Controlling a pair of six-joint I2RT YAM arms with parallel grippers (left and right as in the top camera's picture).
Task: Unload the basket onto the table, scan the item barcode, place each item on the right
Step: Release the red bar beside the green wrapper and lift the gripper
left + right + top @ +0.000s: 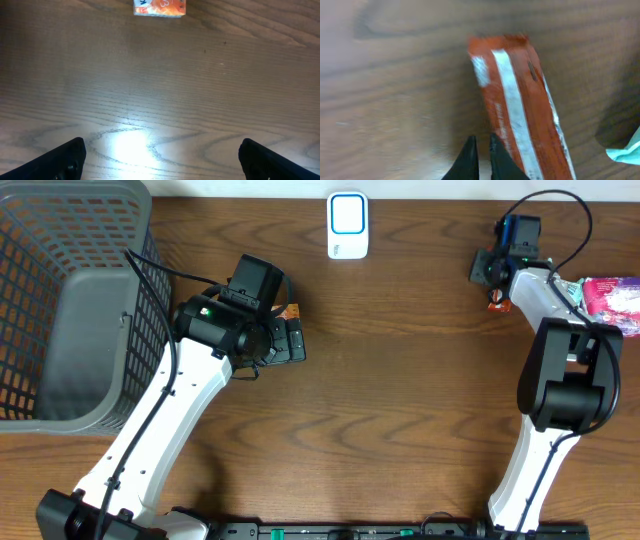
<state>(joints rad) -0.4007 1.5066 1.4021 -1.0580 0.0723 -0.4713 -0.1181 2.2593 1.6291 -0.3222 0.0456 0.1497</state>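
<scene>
right wrist shows the right pincer (482, 157) pressed together, red packet (520, 100) lying just beside its tips, not between them

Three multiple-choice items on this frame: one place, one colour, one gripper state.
1. The grey basket sits at: A) the table's left end B) its right end C) its centre.
2. The packet in the right wrist view is: A) green B) orange-red with a white stripe C) black.
3. The left gripper is: A) shut on a packet B) open, empty C) shut, empty.
Key: 1 A, the overhead view shows it far left; 2 B, the wrapper shows it; 3 B, its fingers stand wide apart with nothing between.
</scene>
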